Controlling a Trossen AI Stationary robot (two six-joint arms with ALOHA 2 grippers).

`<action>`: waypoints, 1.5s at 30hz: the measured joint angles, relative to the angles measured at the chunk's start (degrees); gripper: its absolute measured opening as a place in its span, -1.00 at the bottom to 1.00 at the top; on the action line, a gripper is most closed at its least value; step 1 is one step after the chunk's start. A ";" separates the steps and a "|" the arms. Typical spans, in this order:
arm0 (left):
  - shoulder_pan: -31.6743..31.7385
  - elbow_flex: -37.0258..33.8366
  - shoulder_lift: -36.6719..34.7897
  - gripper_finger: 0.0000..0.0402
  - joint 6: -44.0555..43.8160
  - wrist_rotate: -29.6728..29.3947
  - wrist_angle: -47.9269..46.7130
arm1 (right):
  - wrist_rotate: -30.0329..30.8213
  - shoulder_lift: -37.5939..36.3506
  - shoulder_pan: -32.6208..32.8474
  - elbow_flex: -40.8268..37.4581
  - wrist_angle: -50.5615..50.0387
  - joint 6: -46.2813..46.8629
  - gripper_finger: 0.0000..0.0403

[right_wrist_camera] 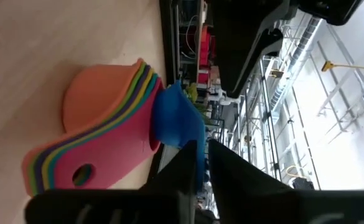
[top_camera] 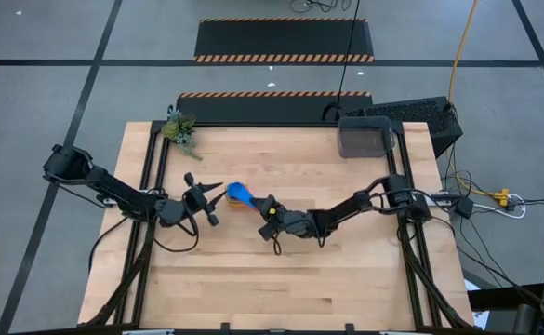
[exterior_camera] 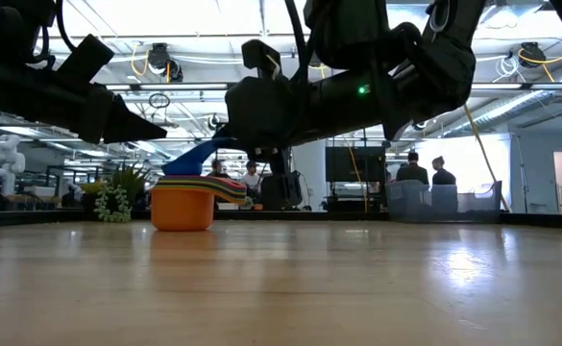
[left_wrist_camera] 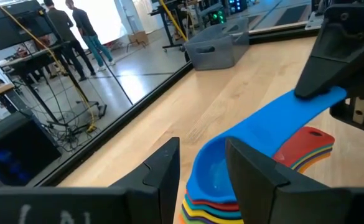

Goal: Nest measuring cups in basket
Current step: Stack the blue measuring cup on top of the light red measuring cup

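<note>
Measuring cups [exterior_camera: 186,197]: one nested stack, orange cup outermost at the base, standing on the bare table [top_camera: 281,270] near its centre, not in the basket. Blue cup [top_camera: 239,194]: uppermost, sitting high and tilted in the red cup [left_wrist_camera: 306,142] rather than fully seated, handle pointing toward 3 o'clock. Right gripper [top_camera: 263,207]: at the stack's 3 o'clock side, fingers closed together on the blue cup's handle, as its wrist view shows. Left gripper [top_camera: 206,200]: at the stack's 9 o'clock side, fingers [left_wrist_camera: 160,171] apart, just short of the blue cup's bowl without visibly touching it. Basket [top_camera: 365,137]: dark grey, at the table's far right corner, roughly 2 o'clock from the stack and well apart from it; contents cannot be told. Step in hand, by judgement: seating or lifting the last cup. Next move calls for pressing the blue cup level into the stack, then carrying the whole set to the basket without spilling the nest.
</note>
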 joint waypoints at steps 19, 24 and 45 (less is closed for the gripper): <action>0.00 0.00 0.00 -0.34 -1.31 0.09 -0.13 | -1.33 -0.04 -0.17 -0.02 -2.27 3.26 -0.32; -0.08 0.00 0.00 -0.35 -1.51 0.24 -0.13 | -1.36 -0.04 -0.17 -0.04 -3.48 4.98 -0.25; -0.70 0.00 0.00 -0.35 -1.77 0.24 0.37 | -7.45 -8.57 -2.27 -0.07 -23.52 23.08 0.10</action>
